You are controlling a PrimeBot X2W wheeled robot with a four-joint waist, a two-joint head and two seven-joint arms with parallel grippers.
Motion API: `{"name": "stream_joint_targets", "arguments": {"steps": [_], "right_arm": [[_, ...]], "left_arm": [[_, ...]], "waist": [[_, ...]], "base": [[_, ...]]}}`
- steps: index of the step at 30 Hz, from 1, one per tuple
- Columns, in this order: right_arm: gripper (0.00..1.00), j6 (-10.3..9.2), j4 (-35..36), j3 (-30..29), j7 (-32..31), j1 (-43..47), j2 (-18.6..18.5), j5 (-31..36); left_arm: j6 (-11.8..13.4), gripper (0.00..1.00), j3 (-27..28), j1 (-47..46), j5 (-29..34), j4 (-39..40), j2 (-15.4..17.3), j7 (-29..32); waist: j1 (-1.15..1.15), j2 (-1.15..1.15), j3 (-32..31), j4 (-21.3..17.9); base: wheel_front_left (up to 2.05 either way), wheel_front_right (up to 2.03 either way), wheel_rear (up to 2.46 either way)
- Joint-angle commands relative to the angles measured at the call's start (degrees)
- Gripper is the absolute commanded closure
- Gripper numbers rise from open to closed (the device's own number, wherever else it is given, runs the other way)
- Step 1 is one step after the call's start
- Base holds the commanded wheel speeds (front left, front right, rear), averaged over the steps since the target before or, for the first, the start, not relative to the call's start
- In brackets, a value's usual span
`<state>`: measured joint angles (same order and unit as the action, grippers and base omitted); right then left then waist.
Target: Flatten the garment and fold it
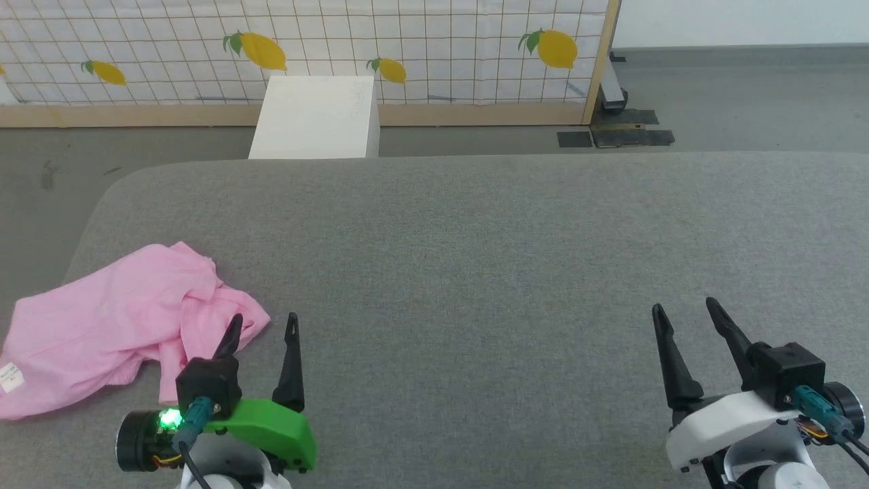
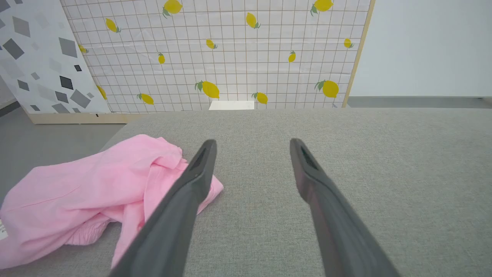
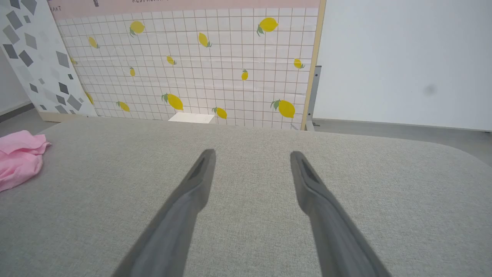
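Plainly, the garment [image 1: 115,319] lay crumpled at the near-left corner of the grey padded surface [image 1: 475,231], left of both arms.

- Its long axis ran roughly from lower left to upper right in the head view. A white label [image 1: 9,377] sat at the far-left end and a bunched fold at the right end.
- Left gripper [image 1: 265,316]: fingers spread wide with nothing between them. Its left finger overlapped the garment's right edge in the head and left wrist views; I could not tell whether it touched the cloth or was above it. Its other finger was over bare grey surface.
- Right gripper [image 1: 683,303]: also spread and empty, over bare surface and well apart from the garment. The pink cloth showed at the far-left edge of the right wrist view.

Judgement: the left arm was much the nearer, so the first pinch likely fell to it, with a short shift to its left. The right arm would have to cross most of the surface. Flattening had not yet begun, as the cloth was doubled over itself. Thin fabric might drag and bunch further if only one layer were caught.
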<state>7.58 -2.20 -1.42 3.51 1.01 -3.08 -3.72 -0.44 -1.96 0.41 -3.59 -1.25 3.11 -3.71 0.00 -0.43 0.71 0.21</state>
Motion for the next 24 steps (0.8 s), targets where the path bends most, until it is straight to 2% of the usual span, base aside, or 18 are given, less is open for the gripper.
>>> {"name": "stream_joint_targets", "arguments": {"steps": [1, 14, 24], "right_arm": [[0.0, -0.02, -0.3, -0.2, 0.5, -0.8, 0.1, -0.6], [0.0, -0.03, -0.7, -0.8, 1.4, -0.8, 0.1, -1.2], [0.0, -0.03, 0.3, -0.6, 1.0, -0.3, 0.1, -0.8]], "left_arm": [[-0.3, 0.0, -0.2, -1.2, -0.9, -0.2, -0.1, -0.6], [-0.5, 0.0, -0.7, -2.0, -2.3, -1.1, -0.1, -2.1], [-0.3, 0.0, -0.3, -2.4, -3.2, -1.9, -0.1, -3.3]], "waist": [[0.0, 0.12, 0.0, 0.0], [0.0, 0.16, 0.3, 2.2], [0.0, 0.2, 0.4, 7.3]], "base": [[0.0, 0.0, 0.0], [0.0, 0.0, 0.0], [0.0, 0.0, 0.0]]}}
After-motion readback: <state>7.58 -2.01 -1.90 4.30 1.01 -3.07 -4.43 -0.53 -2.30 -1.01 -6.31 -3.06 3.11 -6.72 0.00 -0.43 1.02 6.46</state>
